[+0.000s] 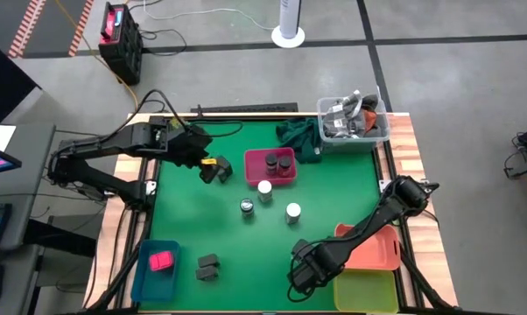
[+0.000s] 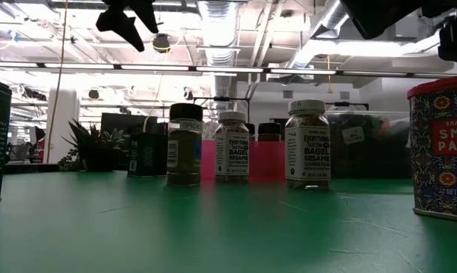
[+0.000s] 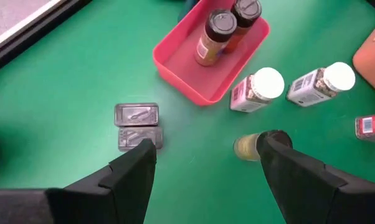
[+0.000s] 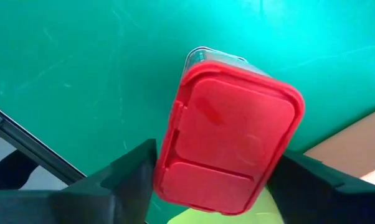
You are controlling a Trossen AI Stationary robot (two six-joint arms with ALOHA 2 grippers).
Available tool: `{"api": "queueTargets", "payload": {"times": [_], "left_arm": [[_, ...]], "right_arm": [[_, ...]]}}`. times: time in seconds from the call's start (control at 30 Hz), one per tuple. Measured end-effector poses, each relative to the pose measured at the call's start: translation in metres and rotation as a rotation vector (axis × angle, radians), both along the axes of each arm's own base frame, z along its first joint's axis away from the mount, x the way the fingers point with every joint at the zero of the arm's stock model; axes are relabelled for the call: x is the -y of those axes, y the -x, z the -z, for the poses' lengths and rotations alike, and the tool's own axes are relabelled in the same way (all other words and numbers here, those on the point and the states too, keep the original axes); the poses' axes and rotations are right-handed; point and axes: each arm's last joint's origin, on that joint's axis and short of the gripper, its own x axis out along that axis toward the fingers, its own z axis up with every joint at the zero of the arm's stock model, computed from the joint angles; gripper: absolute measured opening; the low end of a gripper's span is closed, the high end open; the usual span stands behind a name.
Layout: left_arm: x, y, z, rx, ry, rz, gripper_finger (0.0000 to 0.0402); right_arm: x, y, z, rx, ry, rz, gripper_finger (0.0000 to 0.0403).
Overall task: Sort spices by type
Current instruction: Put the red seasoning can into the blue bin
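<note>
The green table (image 1: 185, 219) is partly sorted: two dark jars (image 1: 278, 163) stand in the pink tray (image 1: 255, 168) and one pink packet (image 1: 161, 261) lies in the blue tray (image 1: 145, 278). Three jars (image 1: 265, 188) and two grey boxes (image 1: 207, 266) still wait outside. The right tool (image 4: 212, 180) straddles a red tin (image 4: 231, 146), fingers close beside it, maybe not clamped yet; the left tool (image 3: 206, 180) hangs spread apart, empty.

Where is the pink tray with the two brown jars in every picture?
High view: pink tray near the table's middle.
Low view: pink tray behind the row of jars.
Left wrist view: pink tray, two brown jars inside.
Right wrist view: not in it.
Landmark: white-capped jars beside it, those three views.
</note>
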Motion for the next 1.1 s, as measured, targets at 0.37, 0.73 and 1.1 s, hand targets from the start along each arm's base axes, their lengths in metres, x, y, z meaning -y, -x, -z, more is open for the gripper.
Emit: {"api": "queueTargets", "payload": {"times": [0.37,0.73,1.1], "left_arm": [[0.016,-0.016,-0.012,0.168,-0.013,0.295,0.0277],[0.072,-0.048,-0.01,0.29,-0.148,0.673,0.0277],[0.1,-0.091,0.02,0.287,-0.061,0.616,0.0277]], "right_arm": [[0.005,0.003,-0.012,0.045,0.031,-0.149,0.0255],[0.055,0.001,-0.078,0.323,0.151,-0.263,0.0252],[0.105,-0.028,-0.099,0.515,0.164,-0.284,0.0252]]}}
